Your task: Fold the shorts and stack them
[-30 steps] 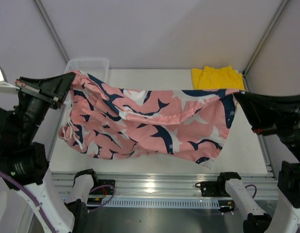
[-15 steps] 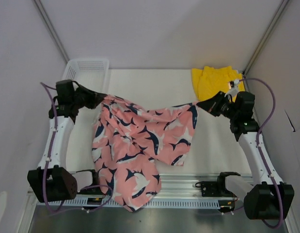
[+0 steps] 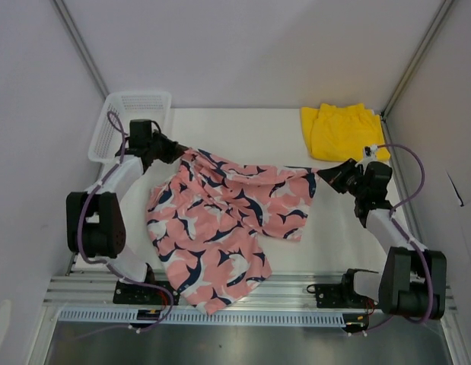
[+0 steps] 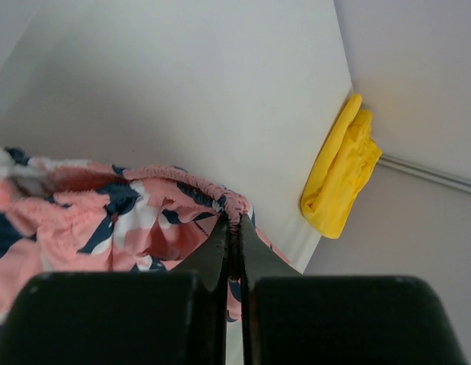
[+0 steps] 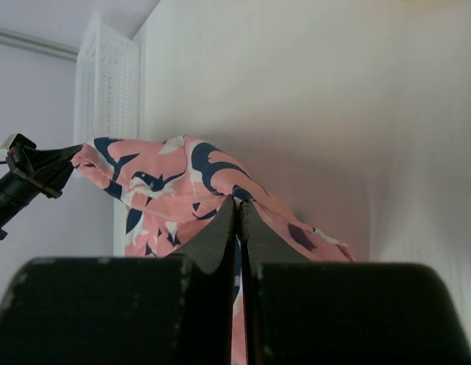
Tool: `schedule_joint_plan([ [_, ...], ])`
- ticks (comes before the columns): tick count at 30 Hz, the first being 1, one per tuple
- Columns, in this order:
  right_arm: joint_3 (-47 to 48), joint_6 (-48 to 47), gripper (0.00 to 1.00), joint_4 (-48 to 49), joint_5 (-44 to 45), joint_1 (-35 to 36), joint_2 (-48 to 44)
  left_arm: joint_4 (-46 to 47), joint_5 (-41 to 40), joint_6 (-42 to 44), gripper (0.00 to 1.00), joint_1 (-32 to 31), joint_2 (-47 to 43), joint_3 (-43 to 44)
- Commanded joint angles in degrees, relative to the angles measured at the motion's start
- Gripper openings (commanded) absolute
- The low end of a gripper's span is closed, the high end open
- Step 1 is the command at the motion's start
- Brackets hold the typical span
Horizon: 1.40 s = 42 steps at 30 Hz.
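Left gripper is clenched on the waistband of the pink shorts, at the left corner. Left wrist view shows the jaws pinched tight on the gathered elastic edge. Right gripper is clamped the same way on the opposite waistband corner, with cloth between the closed jaws.

Nearest part: one leg of the pink shorts drapes over the near edge of the counter and onto the aluminium rail, between the two arm bases.

Further in, the rest of the pink shorts lies wrinkled on the counter. The waistband is strung between the two grippers, slack and folded, with its left end further back than its right. Whale print faces up.

Far right corner: yellow shorts, folded, on the counter by its right edge. They are apart from the pink pair and just behind the right gripper.

Far left corner: white mesh basket, just behind the left gripper. Can't tell if the two touch.
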Motion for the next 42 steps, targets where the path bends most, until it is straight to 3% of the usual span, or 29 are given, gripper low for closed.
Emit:
schedule_joint_plan([
  [1,2.5,1.1,0.00,10.4,1.4,-1.0,8.1,6.7,-0.9,-0.8,0.00,-1.0,6.2,6.1],
  [7,12.5,6.9,0.00,17.2,4.5,-1.9,25.3,10.5,1.7,-3.2,0.02,-3.1,23.2,19.9],
  [8,14.0,8.7,0.00,17.2,6.3,-2.1,29.4,12.1,2.5,-3.3,0.33,-3.1,24.8,22.4],
  [9,15.3,9.6,0.05,17.0,6.9,-2.2,31.2,11.7,3.1,-3.2,0.47,-3.1,26.2,24.9],
  [10,17.5,10.1,0.36,16.5,8.2,-2.3,32.5,10.3,3.2,-2.2,0.89,-3.2,27.4,26.5],
  [11,18.3,10.5,0.54,14.6,9.2,-2.2,33.9,8.6,2.9,-1.2,0.99,-3.3,28.5,28.8],
  [13,19.2,9.7,0.78,11.7,11.3,-2.0,33.7,5.0,2.1,1.1,0.99,-3.4,28.0,30.8],
  [15,19.0,7.3,0.84,8.8,14.1,-1.4,31.2,4.2,0.9,4.2,0.99,-3.6,25.0,29.8],
  [18,17.2,4.9,0.83,6.5,16.7,-1.0,26.7,4.0,-1.1,7.1,0.99,-3.7,19.0,25.1],
  [21,17.7,0.3,0.76,4.0,16.7,0.2,23.9,4.0,-2.9,9.9,0.99,-4.5,12.0,19.8],
  [24,19.0,-3.6,0.57,1.8,15.3,2.3,23.0,1.7,-6.8,13.4,0.99,-6.5,7.2,16.2],
  [26,21.4,-6.1,0.39,-0.1,12.9,4.4,23.6,0.3,-9.0,15.0,0.99,-7.8,1.2,11.3],
  [27,21.5,-6.6,0.39,-0.4,11.7,5.0,24.2,0.2,-9.5,15.4,0.99,-8.1,1.2,11.3],
  [29,22.3,-7.5,0.30,-0.7,9.1,7.1,25.3,0.6,-9.8,16.0,0.99,-8.1,-3.0,6.0],
  [34,23.0,-9.5,0.27,-1.3,10.1,13.4,26.8,-1.0,-15.8,21.8,0.99,-8.1,-10.2,-1.1],
  [42,33.1,-8.0,0.23,-1.4,6.6,19.7,37.9,-6.3,-17.9,23.0,0.98,-8.1,-17.2,-12.2],
])
